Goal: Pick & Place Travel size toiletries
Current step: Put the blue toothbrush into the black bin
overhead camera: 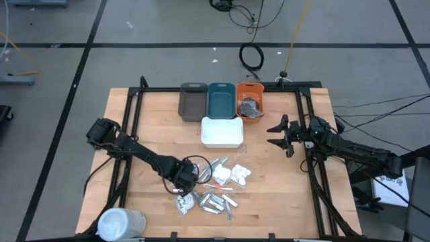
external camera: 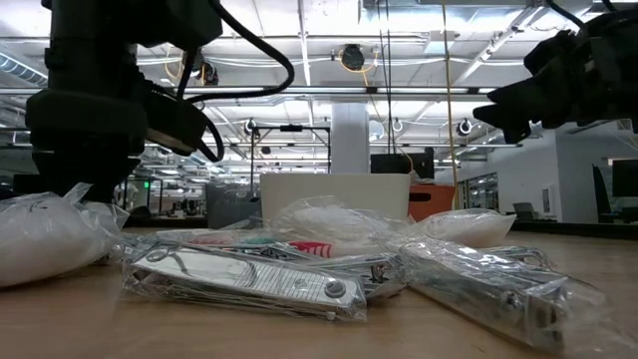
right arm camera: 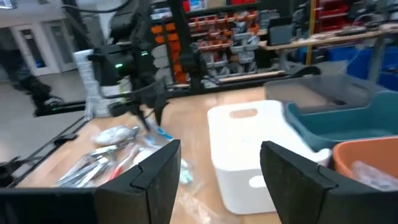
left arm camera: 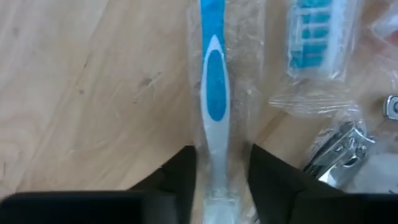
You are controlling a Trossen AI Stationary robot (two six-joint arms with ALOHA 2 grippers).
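— From up high, what are you making out on the desk (overhead camera: 134, 114)?

— The left claw (overhead camera: 190, 176) is hanging low over a heap of wrapped toiletries (overhead camera: 218, 188), and the right claw (overhead camera: 279, 134) is waiting well apart, beside the white tray (overhead camera: 222, 132), its fingers standing released with nothing between them.

— Is the overhead telling you what the left one is on?

— No, the arm is hiding that. Its wrist view is showing it instead: a blue and white toothbrush (left arm camera: 213, 106) in clear wrap is lying lengthwise between the two dark fingers (left arm camera: 180, 177), neck in the gap. The fingers are sitting just beside the wrap on each side; I cannot tell whether they are pinching it yet.

— Anything else nearby?

— A second toothbrush head (left arm camera: 316, 37) in wrap just beside it, and nail clippers (left arm camera: 339, 152) near that. The table-level view is showing another clipper (external camera: 249, 279) in its packet up front.
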